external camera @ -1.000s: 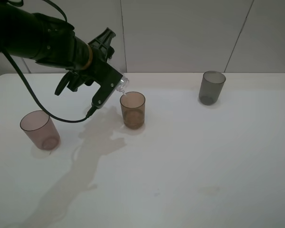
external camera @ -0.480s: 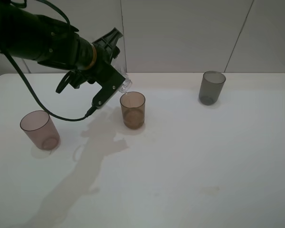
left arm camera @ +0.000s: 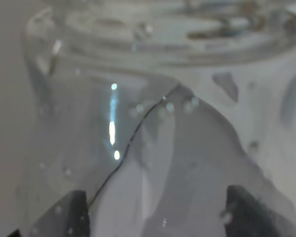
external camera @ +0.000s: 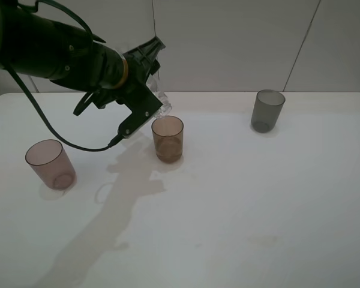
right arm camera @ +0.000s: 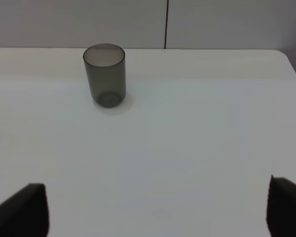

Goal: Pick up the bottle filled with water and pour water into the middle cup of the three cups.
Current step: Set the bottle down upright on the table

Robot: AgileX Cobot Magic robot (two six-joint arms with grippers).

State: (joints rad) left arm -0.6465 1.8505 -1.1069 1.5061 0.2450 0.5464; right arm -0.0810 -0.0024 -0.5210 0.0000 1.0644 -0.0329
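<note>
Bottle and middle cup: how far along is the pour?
Done: the bottle is off the table, clamped in the left gripper and held at the middle cup. In hand: it hangs tilted just above the cup's rim; no stream shows, and water in the cup cannot be confirmed. Left: finish or verify the pour.

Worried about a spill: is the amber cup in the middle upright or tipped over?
Upright: the translucent amber-brown plastic tumbler stands on its base on the white table, open rim facing up.
</note>
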